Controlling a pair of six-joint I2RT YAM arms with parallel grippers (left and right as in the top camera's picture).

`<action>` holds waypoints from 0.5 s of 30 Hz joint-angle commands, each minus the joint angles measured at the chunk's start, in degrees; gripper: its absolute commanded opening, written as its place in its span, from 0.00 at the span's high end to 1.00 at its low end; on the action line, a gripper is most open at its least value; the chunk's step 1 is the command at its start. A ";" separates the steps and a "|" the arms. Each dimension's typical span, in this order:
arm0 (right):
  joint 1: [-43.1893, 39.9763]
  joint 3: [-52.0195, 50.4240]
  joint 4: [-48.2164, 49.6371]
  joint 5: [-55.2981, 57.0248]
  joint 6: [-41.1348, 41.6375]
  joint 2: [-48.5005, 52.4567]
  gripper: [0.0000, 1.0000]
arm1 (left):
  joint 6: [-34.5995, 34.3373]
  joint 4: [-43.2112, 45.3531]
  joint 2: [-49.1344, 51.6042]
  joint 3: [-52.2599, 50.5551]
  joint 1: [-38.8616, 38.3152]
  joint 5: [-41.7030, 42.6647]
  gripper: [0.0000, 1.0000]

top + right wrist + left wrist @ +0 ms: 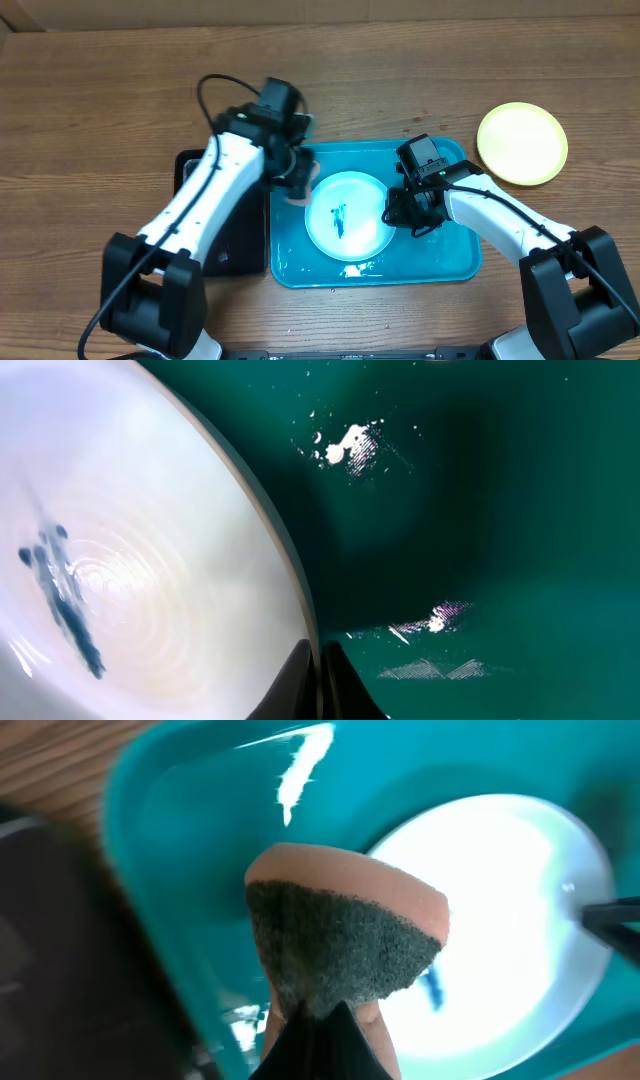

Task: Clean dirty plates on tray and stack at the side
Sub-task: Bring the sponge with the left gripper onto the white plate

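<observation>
A light blue plate (348, 215) with a dark blue smear in its centre lies in the teal tray (455, 262). My right gripper (398, 212) is shut on the plate's right rim, seen in the right wrist view (318, 675) with one finger on each side of the rim; the plate (120, 560) fills that view's left. My left gripper (297, 178) is shut on an orange sponge (345, 935) with a dark scouring face, held over the plate's left edge (500, 900). A clean yellow-green plate (522, 143) lies on the table at the right. A third plate is out of view.
A black tray (225, 240) lies left of the teal tray, under my left arm. Water glints on the teal tray floor (440, 620). The wooden table (90, 150) extends around both trays.
</observation>
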 commanded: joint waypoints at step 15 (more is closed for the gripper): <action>0.33 -0.35 -0.04 -0.85 0.42 0.07 0.96 | -14.95 -0.26 14.69 -0.04 -12.94 -16.44 0.96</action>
